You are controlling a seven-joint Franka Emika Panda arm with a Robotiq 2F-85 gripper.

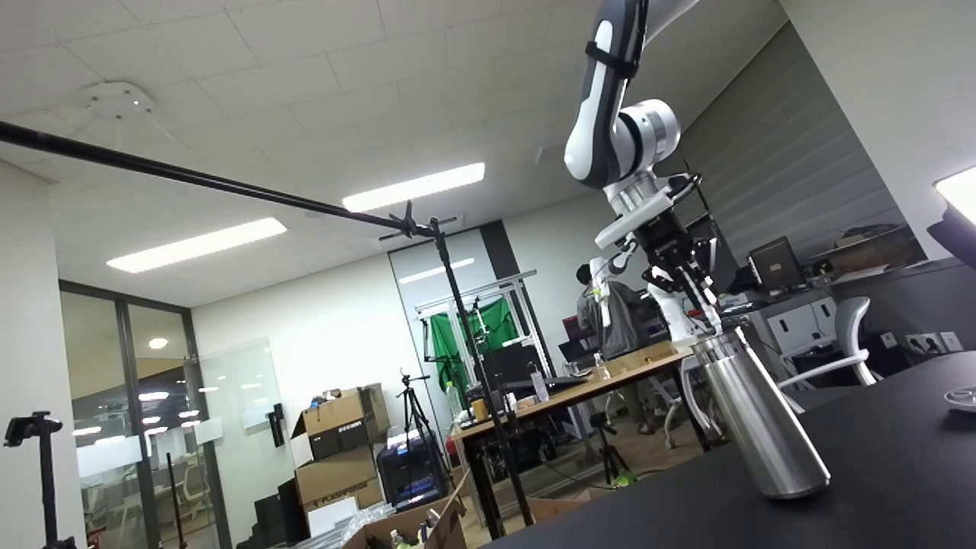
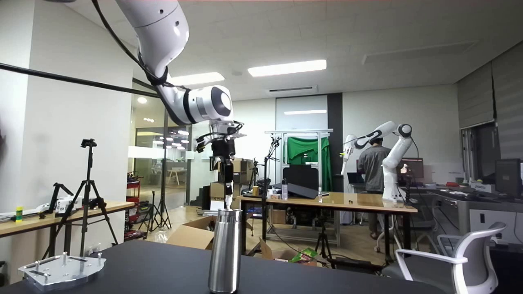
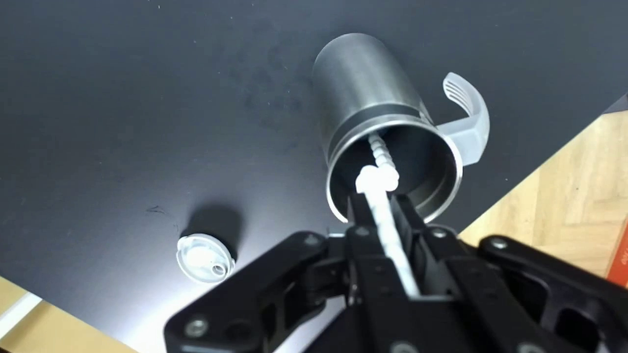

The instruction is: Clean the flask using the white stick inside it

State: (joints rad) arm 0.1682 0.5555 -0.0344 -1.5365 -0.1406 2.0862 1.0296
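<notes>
Fingers [image 3: 362, 245] — white stick [image 3: 384, 215] gripped between them.

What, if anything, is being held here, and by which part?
The white stick: the pincer grips it by its upper part, between the fingers, with the beaded lower length reaching into the flask.

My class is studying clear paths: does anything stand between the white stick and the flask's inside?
Nothing visible does. The gripper holds the white stick with its lower part inside the open mouth of the flask. A whitish plastic piece lies aside on the table. The flask's inner bottom is hidden.
</notes>
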